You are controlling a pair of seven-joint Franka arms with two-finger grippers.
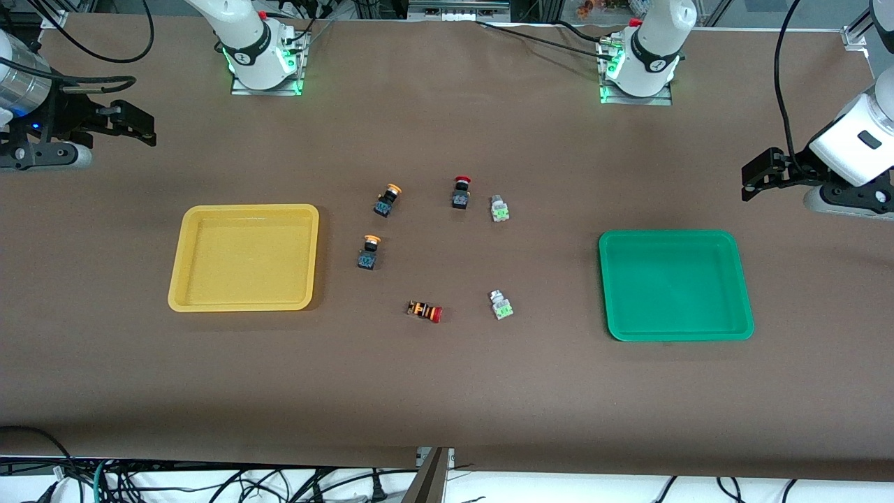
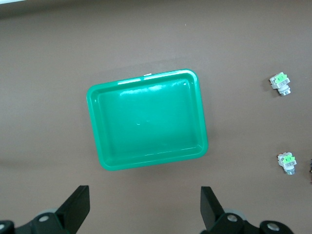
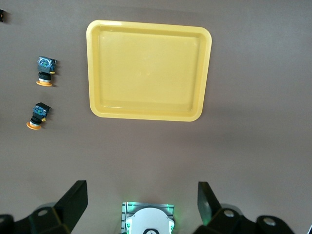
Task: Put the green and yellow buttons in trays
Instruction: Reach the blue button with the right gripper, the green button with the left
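Observation:
Two yellow-capped buttons [image 1: 388, 199] [image 1: 369, 251] lie mid-table beside the empty yellow tray [image 1: 244, 257]. Two green-faced buttons [image 1: 499, 207] [image 1: 500, 304] lie nearer the empty green tray [image 1: 674, 285]. My right gripper [image 1: 136, 124] is open and empty, up over the table's right-arm end. My left gripper [image 1: 758, 176] is open and empty, up over the left-arm end. The left wrist view shows its gripper [image 2: 145, 207], the green tray [image 2: 146, 119] and both green buttons [image 2: 280, 84] [image 2: 287, 163]. The right wrist view shows its gripper [image 3: 141, 202], the yellow tray [image 3: 148, 70] and both yellow buttons [image 3: 45, 69] [image 3: 37, 115].
A black switch with a red cap [image 1: 460, 191] stands between the farther yellow and green buttons. An orange-striped switch with a red cap [image 1: 424, 311] lies on its side beside the nearer green button. The brown table runs wide round all of them.

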